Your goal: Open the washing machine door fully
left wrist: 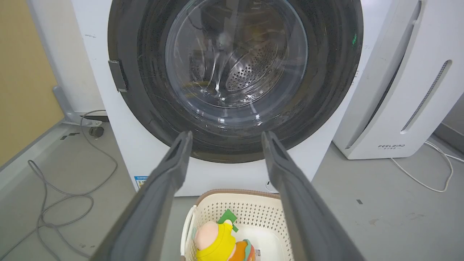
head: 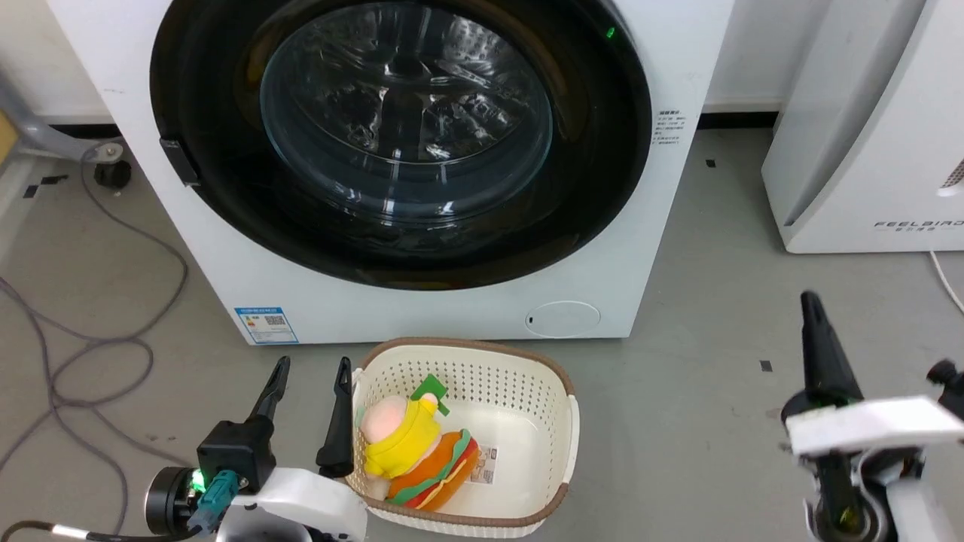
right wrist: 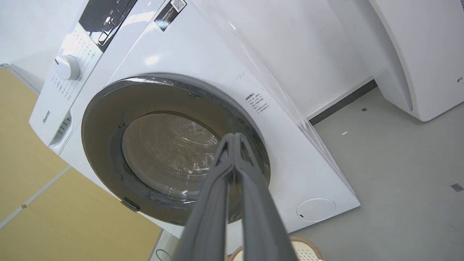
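Observation:
The white washing machine (head: pixel 422 301) stands ahead on the grey floor. Its round black door (head: pixel 602 181) lies flat against the front, with the clear glass bowl (head: pixel 407 113) in the middle. A small black handle tab (head: pixel 179 161) sits on the door's left rim, also seen in the left wrist view as the handle tab (left wrist: pixel 118 75). My left gripper (head: pixel 312 373) is open, low beside the basket and well short of the door. My right gripper (head: pixel 812 305) hangs at the lower right, fingers (right wrist: pixel 232 145) pressed together, empty, away from the machine.
A cream basket (head: pixel 527 361) with a plush burger toy (head: pixel 422 459) sits on the floor right before the machine. A white FEELBIRD appliance (head: pixel 866 135) stands to the right. Grey cables (head: pixel 90 346) loop on the floor at the left.

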Tool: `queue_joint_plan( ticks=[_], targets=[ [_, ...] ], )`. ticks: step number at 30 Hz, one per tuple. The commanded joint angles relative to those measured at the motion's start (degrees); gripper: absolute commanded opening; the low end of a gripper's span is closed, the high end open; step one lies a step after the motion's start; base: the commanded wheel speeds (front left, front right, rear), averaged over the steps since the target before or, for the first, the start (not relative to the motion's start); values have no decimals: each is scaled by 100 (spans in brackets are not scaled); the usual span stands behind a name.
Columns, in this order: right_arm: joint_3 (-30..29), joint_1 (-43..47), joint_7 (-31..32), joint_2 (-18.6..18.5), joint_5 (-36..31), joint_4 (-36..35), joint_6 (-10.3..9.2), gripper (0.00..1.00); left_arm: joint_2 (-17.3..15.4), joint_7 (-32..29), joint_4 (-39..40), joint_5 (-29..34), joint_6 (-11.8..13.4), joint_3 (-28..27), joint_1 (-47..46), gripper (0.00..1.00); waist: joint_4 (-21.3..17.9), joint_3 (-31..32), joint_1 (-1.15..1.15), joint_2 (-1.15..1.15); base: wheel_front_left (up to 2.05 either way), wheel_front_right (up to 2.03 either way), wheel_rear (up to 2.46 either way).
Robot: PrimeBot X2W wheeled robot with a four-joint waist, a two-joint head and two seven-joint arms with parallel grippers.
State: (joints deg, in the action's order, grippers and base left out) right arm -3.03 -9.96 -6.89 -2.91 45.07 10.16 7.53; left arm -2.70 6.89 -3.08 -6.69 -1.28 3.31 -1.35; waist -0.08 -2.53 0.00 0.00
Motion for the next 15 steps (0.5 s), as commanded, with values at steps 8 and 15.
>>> queue_joint_plan(
  ticks=[8,15],
  targets=[
    [-34,-1251,-53,-327,800,767,-1,0,-10,135,111,-84,-78,-8,-236,100,23,-350,0,0,0,0,0],
    [114,-2445,91,-650,1307,1485,-2,0,-11,219,225,-154,-144,-78,-469,100,48,-720,0,0,0,0,0]
  ],
)
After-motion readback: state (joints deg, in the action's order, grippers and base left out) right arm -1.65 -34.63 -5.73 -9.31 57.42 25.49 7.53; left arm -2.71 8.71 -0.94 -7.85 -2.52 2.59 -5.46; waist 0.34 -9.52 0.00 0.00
